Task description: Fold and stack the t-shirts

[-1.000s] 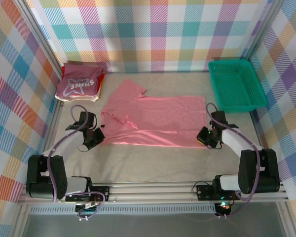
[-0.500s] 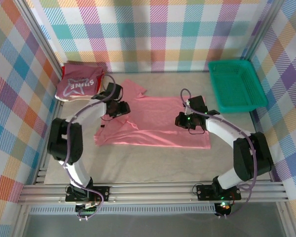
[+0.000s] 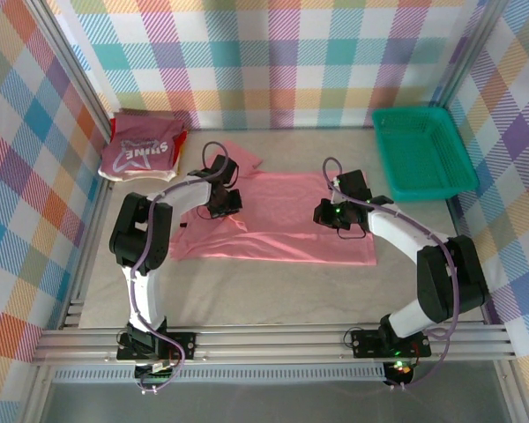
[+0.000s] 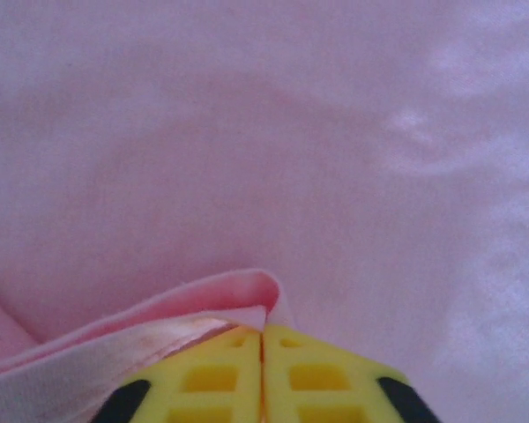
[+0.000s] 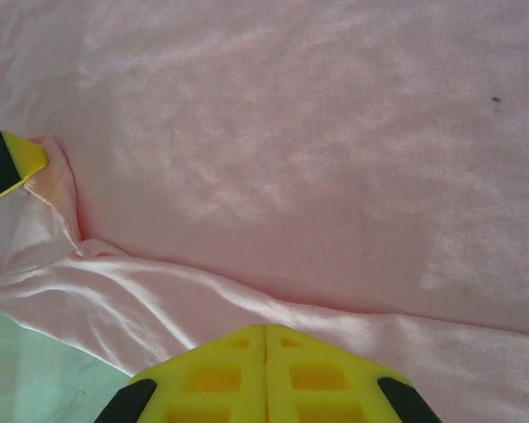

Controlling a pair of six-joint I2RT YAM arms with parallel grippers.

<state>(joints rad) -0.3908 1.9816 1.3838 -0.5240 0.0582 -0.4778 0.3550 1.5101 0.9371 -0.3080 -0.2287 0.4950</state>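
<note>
A salmon-pink t-shirt (image 3: 282, 233) lies spread across the middle of the table. My left gripper (image 3: 222, 198) is low over its upper left part. In the left wrist view its yellow fingers (image 4: 264, 328) are shut on a small fold of the pink cloth (image 4: 247, 295). My right gripper (image 3: 328, 214) is over the shirt's right half. It is shut (image 5: 264, 326), and a lighter fold of the shirt (image 5: 159, 304) lies below its empty tips. The left fingertip (image 5: 4, 163) shows at that view's left edge. A dark pink t-shirt with white lettering (image 3: 141, 154) tops a folded stack at the back left.
A green mesh basket (image 3: 421, 150) stands at the back right beside the checked wall. Checked walls close in the table on three sides. Bare grey table (image 3: 273, 295) lies between the shirt and the arm bases.
Both arms swung from the shirt's near corners onto the shirt. Over the last half second the left gripper shifted right, already shut; the right arm stayed put.
</note>
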